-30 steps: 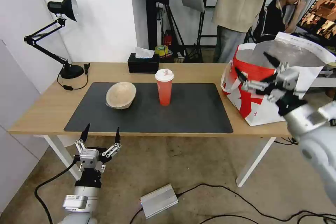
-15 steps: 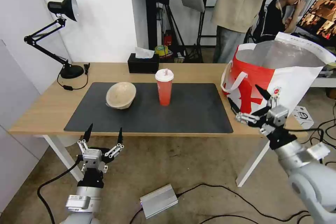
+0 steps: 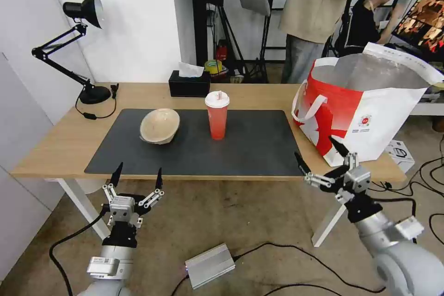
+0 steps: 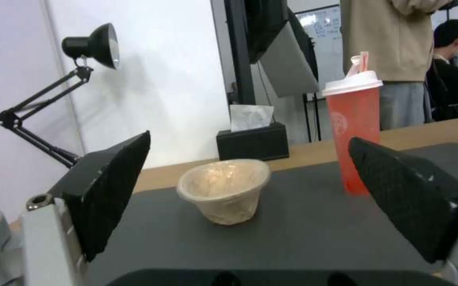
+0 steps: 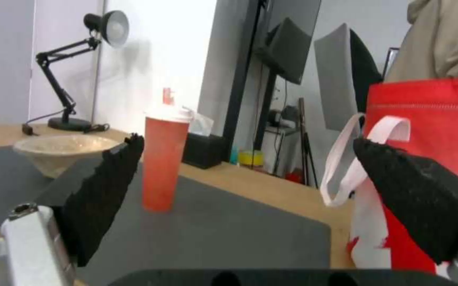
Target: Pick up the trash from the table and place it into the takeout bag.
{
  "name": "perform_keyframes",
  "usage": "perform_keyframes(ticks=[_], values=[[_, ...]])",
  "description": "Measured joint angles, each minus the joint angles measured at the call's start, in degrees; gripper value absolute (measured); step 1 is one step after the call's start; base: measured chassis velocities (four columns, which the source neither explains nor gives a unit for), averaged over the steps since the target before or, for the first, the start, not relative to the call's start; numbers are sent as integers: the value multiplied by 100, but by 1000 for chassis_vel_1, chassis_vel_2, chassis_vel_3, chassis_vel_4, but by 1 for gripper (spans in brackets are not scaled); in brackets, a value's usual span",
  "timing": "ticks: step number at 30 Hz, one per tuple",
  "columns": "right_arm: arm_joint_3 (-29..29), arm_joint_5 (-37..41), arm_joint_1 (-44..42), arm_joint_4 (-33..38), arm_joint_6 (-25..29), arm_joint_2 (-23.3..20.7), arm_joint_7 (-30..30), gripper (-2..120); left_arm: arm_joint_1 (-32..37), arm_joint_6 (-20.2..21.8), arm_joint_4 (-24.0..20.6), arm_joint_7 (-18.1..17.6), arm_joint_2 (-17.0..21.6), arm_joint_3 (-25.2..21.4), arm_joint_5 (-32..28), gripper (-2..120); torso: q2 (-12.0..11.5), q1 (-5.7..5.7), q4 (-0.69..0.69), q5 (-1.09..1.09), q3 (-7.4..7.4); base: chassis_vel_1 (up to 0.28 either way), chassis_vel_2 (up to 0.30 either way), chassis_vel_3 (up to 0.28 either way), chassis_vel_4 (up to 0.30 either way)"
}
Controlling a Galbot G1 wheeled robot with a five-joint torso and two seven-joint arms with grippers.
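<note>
On the dark grey mat of the light-wood table a beige paper-pulp bowl sits tilted toward me at the left. A tall red cup with white lid and straw stands upright at mid-mat. The takeout bag, white and red with foil lining, stands open at the table's right end. My left gripper is held open just before the table's front edge, in front of the bowl. My right gripper is open and empty at the front edge, near the bag's lower left corner, facing the cup.
A black tissue box sits at the table's back edge and a black desk lamp at the back left. A silver box and cables lie on the floor under the table. People stand behind the table.
My right gripper has come down from in front of the bag's mouth to the table's front edge, still open and empty. The left gripper has barely moved.
</note>
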Motion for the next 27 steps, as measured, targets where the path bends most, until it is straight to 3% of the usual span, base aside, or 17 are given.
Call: perform_keyframes(ticks=[8, 27], values=[[-112, -276, -232, -72, 329, 323, -39, 100, -31, -8, 55, -4, -6, 8, -9, 100, 0, 0, 0, 0, 0, 0, 0, 0, 0], [-330, -572, -322, -289, 582, 426, -79, 100, -83, -14, 66, -11, 103, 70, 37, 100, 0, 0, 0, 0, 0, 0, 0, 0, 0]])
